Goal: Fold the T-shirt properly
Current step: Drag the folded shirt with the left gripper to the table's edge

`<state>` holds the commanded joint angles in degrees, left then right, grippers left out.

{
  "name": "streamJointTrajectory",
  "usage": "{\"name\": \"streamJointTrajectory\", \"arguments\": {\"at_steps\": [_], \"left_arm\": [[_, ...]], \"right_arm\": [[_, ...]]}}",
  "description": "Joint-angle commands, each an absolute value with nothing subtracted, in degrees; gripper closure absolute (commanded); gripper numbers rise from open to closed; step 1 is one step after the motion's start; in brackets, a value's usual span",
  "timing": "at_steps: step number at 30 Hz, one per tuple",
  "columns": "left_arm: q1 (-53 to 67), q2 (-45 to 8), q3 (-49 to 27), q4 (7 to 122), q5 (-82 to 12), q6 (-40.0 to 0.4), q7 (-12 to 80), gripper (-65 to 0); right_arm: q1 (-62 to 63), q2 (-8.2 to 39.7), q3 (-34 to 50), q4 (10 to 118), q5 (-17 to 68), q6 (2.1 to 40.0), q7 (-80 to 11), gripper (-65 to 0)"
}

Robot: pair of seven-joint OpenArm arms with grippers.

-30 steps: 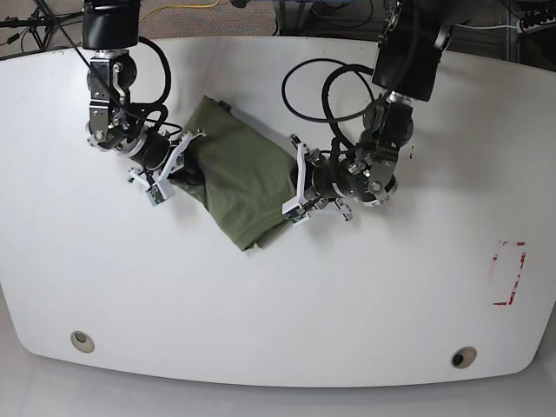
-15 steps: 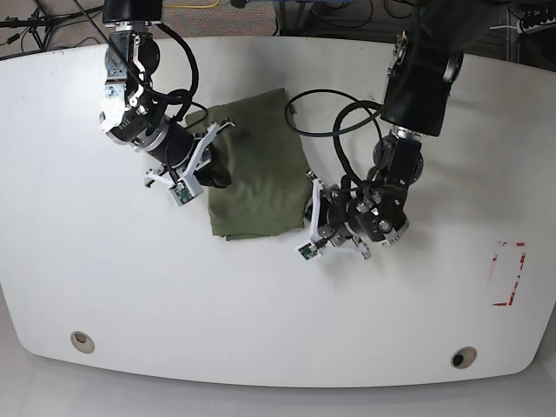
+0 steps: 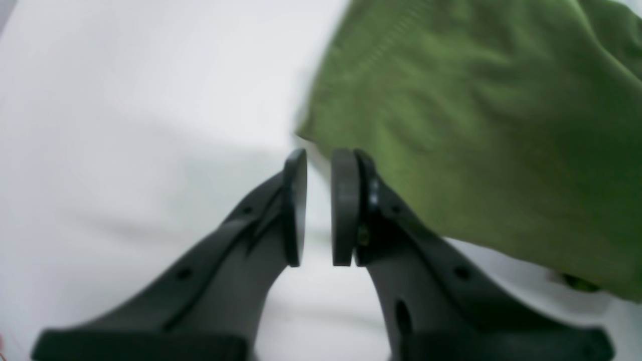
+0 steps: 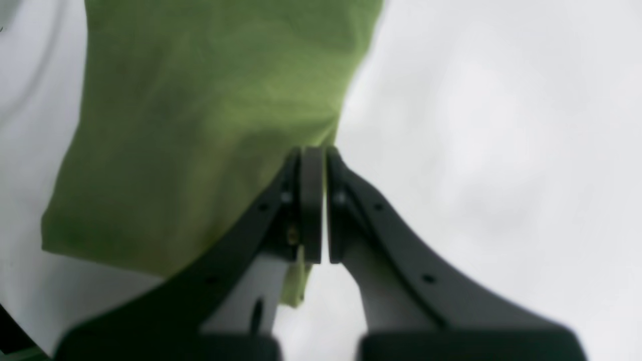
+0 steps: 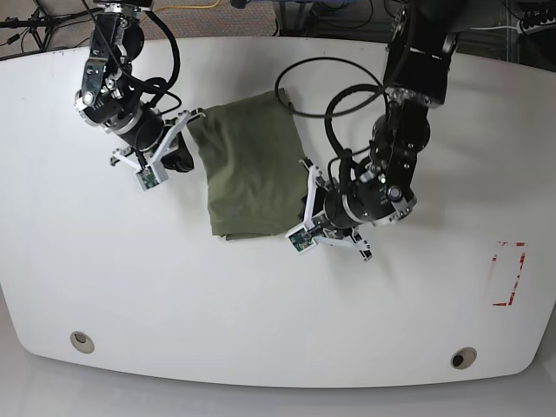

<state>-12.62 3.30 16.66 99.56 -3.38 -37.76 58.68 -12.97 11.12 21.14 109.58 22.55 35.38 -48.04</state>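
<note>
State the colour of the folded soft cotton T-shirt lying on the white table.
The folded cotton T-shirt is plain olive green, no pattern. The base view shows it best.

I am counting one T-shirt [image 5: 250,169] — a single olive-green bundle, lying between my two sets of jaws. I am seeing two grippers: the left gripper [image 3: 320,208] and the right gripper [image 4: 315,205], each showing two fingers. One white table [image 5: 278,304] is carrying everything, with two round holes, one red marking and two looping black cables — that is the count.
</note>
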Motion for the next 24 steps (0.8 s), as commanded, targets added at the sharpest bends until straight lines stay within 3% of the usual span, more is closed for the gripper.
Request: {"name": "streamJointTrajectory", "arguments": {"at_steps": [3, 9, 14, 18, 24], "left_arm": [[-9.01, 5.67, 16.66, 101.93, -3.3, -32.22, 54.64, -14.3], [-3.21, 6.64, 22.9, 102.37, -3.3, -10.59, 39.43, -35.3], [-1.71, 6.73, 29.67, 99.82, -2.42, 2.42, 31.96, -38.1], [-1.71, 7.16, 32.84, 95.08, 2.59, 7.08, 29.85, -38.1], [-1.71, 6.81, 38.02, 85.23, 5.67, 7.69, 22.81, -38.1]], "right_arm": [[-13.23, 11.03, 26.15, 109.67, 22.55, 35.38, -48.04, -1.0], [-13.14, 12.18, 31.16, 109.67, 22.73, 35.38, -48.31, -1.1], [-13.58, 13.32, 31.43, 109.58, 23.08, 35.38, -48.31, -1.1], [-13.76, 13.32, 31.43, 109.76, 23.08, 35.38, -48.31, -1.0], [-14.02, 13.14, 31.43, 109.76, 23.08, 35.38, -48.31, -1.0]]}}
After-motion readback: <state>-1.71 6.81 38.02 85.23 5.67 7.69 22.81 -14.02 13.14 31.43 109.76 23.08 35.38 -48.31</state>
